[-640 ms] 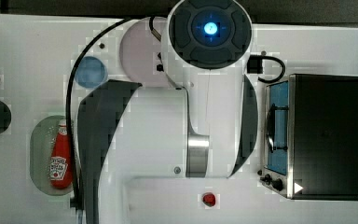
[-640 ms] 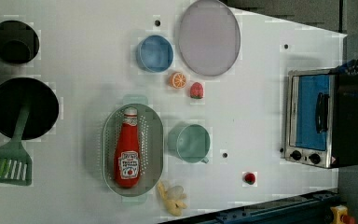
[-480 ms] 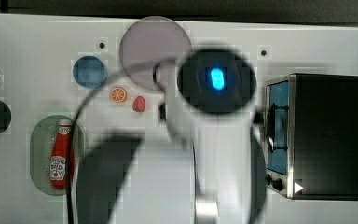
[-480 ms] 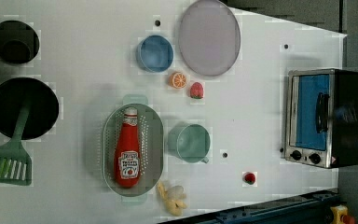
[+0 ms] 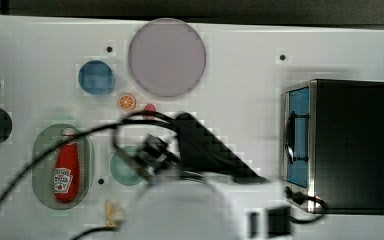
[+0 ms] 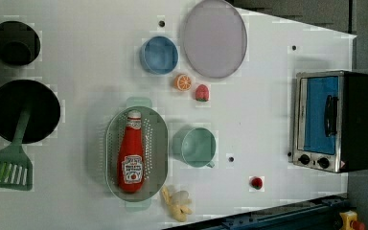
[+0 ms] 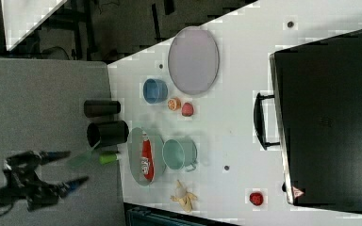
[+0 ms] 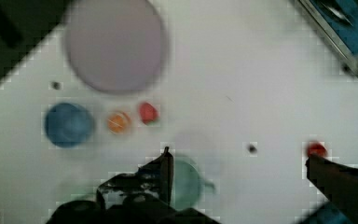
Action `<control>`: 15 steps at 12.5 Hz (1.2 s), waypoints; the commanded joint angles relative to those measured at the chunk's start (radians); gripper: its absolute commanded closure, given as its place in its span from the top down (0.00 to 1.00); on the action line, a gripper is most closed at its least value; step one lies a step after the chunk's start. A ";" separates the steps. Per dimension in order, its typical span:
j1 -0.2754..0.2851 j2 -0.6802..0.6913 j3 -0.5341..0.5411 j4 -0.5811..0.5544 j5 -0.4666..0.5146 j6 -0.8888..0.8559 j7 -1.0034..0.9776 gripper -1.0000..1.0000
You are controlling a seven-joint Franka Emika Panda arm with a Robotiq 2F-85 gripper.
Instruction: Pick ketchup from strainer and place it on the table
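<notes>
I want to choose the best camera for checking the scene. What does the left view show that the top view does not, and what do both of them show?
The left view alone shows the green spatula standing in a black container, and the small red fruit near the oven.

The top view alone shows the robot arm and its black cable crossing the strainer.

Both show the ketchup lying in the strainer, the green mug, the blue bowl, the purple plate, the orange slice and the toaster oven on the table.
</notes>
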 commanded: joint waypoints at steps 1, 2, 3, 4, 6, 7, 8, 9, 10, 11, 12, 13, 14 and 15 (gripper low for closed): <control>0.059 0.151 0.135 -0.060 0.008 0.043 0.051 1.00; 0.061 0.173 0.181 -0.061 0.008 0.073 0.057 1.00; 0.063 0.198 0.226 -0.062 0.008 0.092 0.058 1.00; 0.064 0.227 0.272 -0.062 0.008 0.104 0.058 1.00; 0.066 0.290 0.365 -0.064 0.008 0.142 0.058 1.00; 0.067 0.323 0.410 -0.067 0.008 0.174 0.058 1.00; 0.068 0.358 0.453 -0.074 0.007 0.217 0.058 1.00; 0.069 0.394 0.491 -0.082 0.005 0.266 0.059 1.00; 0.070 0.431 0.523 -0.094 0.001 0.320 0.063 1.00; 0.071 0.466 0.547 -0.109 -0.005 0.373 0.072 1.00; 0.073 0.499 0.563 -0.126 -0.010 0.427 0.074 1.00; 0.076 0.530 0.572 -0.148 -0.018 0.481 0.074 1.00; 0.080 0.559 0.573 -0.172 -0.033 0.537 0.075 1.00; 0.084 0.586 0.574 -0.199 -0.060 0.595 0.078 1.00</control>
